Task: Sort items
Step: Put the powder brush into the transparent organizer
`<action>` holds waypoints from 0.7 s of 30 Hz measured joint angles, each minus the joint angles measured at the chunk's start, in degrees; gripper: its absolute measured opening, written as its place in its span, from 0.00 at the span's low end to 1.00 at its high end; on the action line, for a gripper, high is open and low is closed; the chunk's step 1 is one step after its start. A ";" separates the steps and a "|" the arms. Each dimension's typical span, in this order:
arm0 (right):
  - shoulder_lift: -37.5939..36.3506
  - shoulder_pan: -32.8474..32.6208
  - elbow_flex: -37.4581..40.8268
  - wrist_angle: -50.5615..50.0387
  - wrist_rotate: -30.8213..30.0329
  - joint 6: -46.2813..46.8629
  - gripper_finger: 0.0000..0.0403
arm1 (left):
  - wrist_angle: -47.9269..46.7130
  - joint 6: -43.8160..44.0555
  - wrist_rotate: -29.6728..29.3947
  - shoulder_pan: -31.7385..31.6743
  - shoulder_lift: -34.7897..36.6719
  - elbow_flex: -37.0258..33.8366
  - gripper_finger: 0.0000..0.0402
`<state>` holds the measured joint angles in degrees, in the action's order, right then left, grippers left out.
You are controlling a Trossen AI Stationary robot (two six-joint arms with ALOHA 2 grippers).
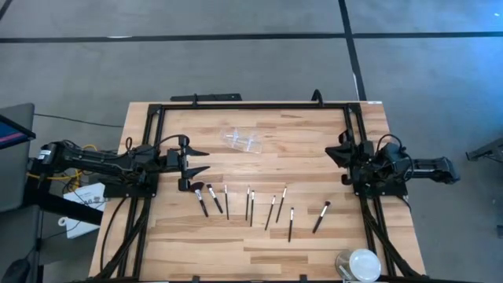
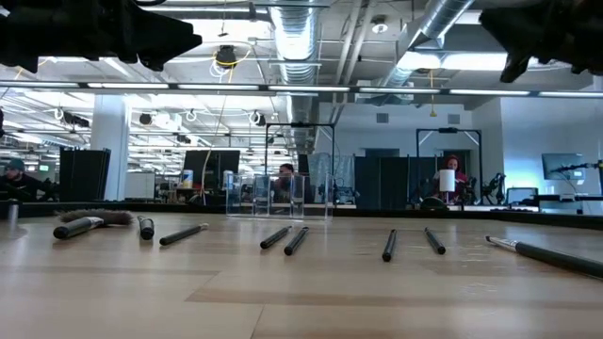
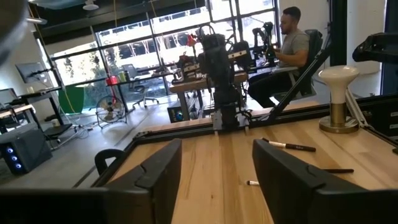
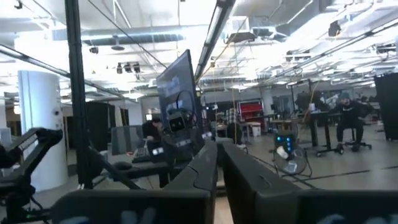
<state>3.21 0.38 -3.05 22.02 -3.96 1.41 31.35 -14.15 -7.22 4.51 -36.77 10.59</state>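
The makeup brushes (image 1: 250, 206), lying in a row at lower centre, look light, slim and roll-prone, best pinched mid-handle, while the left gripper (image 1: 198, 160) hovers spread and the right gripper (image 1: 333, 152) nearly pressed together.

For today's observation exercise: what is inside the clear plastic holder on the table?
The clear plastic holder looks empty; the makeup brushes lie on the table outside it. Nothing covers it.
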 joint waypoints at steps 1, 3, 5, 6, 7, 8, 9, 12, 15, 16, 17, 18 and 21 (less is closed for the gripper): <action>0.85 0.00 -1.19 0.22 0.90 0.00 0.07 | 0.02 0.00 0.00 0.00 0.00 0.00 0.48; 3.31 -0.02 -4.25 -0.52 3.97 0.03 0.11 | 0.02 0.00 0.00 0.00 0.00 0.00 0.47; 7.09 -0.02 -7.67 -2.80 7.62 0.04 0.15 | 0.02 -0.03 0.00 0.00 -0.01 0.00 0.47; 9.41 -0.02 -9.22 -4.25 9.45 0.07 0.17 | 0.02 -0.27 0.00 0.00 -0.02 0.00 0.46; 11.89 -0.04 -10.60 -5.96 11.02 0.24 0.19 | 0.02 -0.49 0.00 0.00 -0.02 0.00 0.46; 14.64 -0.04 -11.96 -7.95 12.27 1.21 0.20 | 0.02 -0.65 0.00 0.00 -0.02 0.00 0.46; 17.40 -0.04 -13.25 -9.94 12.85 2.83 0.22 | 0.02 -0.68 0.00 0.00 -0.02 0.00 0.46; 25.28 -0.02 -17.78 -17.91 13.07 7.74 0.25 | 0.02 -0.63 0.00 -0.01 -0.02 0.00 0.46; 33.15 -0.08 -23.84 -30.16 16.00 11.86 0.28 | 0.02 -0.63 0.00 0.00 -0.02 0.00 0.46; 36.08 -0.45 -26.17 -34.21 17.54 12.76 0.28 | 0.02 -0.63 0.00 0.00 -0.02 0.00 0.45; 38.71 -1.08 -28.51 -38.33 18.81 13.47 0.28 | 0.02 -0.63 0.00 -0.02 -0.02 0.00 0.45; 41.21 -2.11 -30.49 -42.39 19.74 13.59 0.28 | 0.02 -0.63 0.00 0.00 -0.02 0.00 0.45; 49.41 -6.03 -37.00 -53.92 20.38 13.64 0.28 | 0.00 -0.63 0.00 0.00 -0.04 0.00 0.44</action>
<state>52.62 -5.65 -40.05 -31.90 16.42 15.05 31.35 -14.79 -7.22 4.51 -36.82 10.59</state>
